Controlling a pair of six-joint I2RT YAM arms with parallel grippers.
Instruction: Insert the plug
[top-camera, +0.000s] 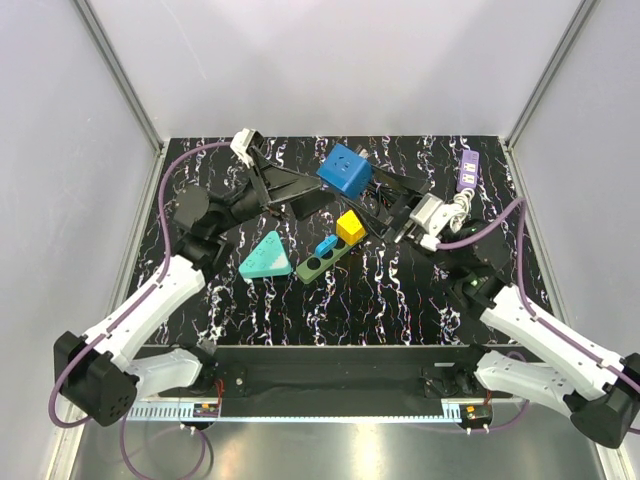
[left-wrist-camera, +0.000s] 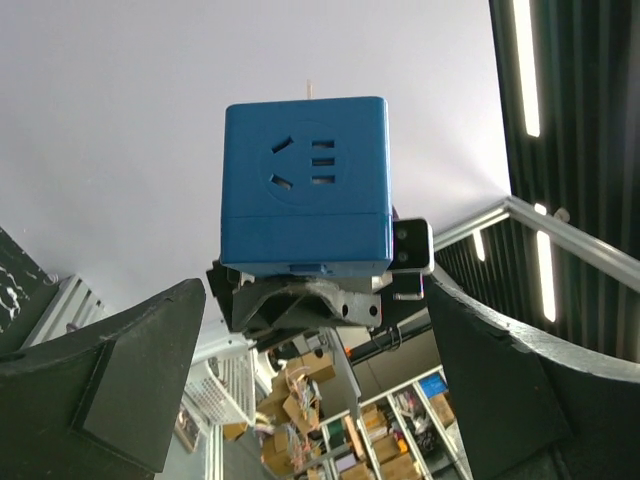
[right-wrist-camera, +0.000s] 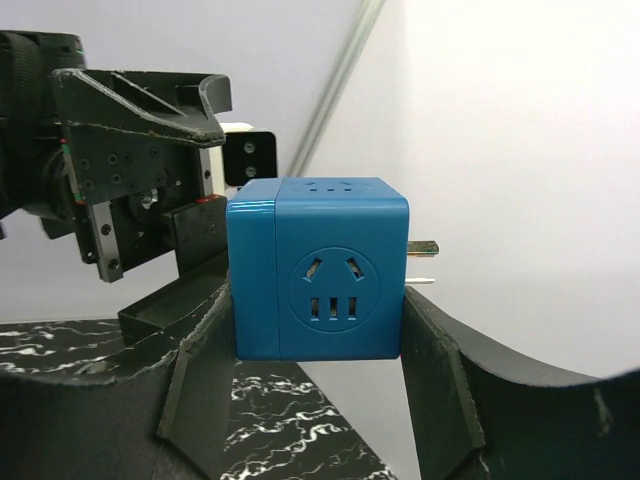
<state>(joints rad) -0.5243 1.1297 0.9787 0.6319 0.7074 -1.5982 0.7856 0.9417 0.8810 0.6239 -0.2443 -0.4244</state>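
Two pairs of fingers met above the black, white-veined tabletop (top-camera: 400, 300). On the left, the left fingers (left-wrist-camera: 130, 390) stood spread to their widest and held nothing. These matte black wedges pointed at the cube without touching it, which we judged a waiting stance, ready to steady or receive it.

Below them lay a teal triangular plastic block (top-camera: 266, 257). Just beside it was a green oblong plastic base with round holes (top-camera: 318, 265), with a small blue piece (top-camera: 326, 245) and a yellow cube (top-camera: 350, 227) at its upper end. We reckoned these were no part of the job.

Further right, raised off the tabletop, was the blue plastic cube-shaped plug adapter (right-wrist-camera: 320, 270). It was smooth and round-cornered, with a socket face moulded into each side we could see and metal prongs (right-wrist-camera: 424, 247) jutting from one flank. The right fingers (right-wrist-camera: 440, 390) were closed against two opposite sides, gripping low, which left the prongs free to lead.

At the far right the purple power strip (top-camera: 467, 170) lay flat near the wall, its white cord (top-camera: 460, 205) looped beside it. That, we judged, was where the prongs belonged, and the cube was well apart from it.
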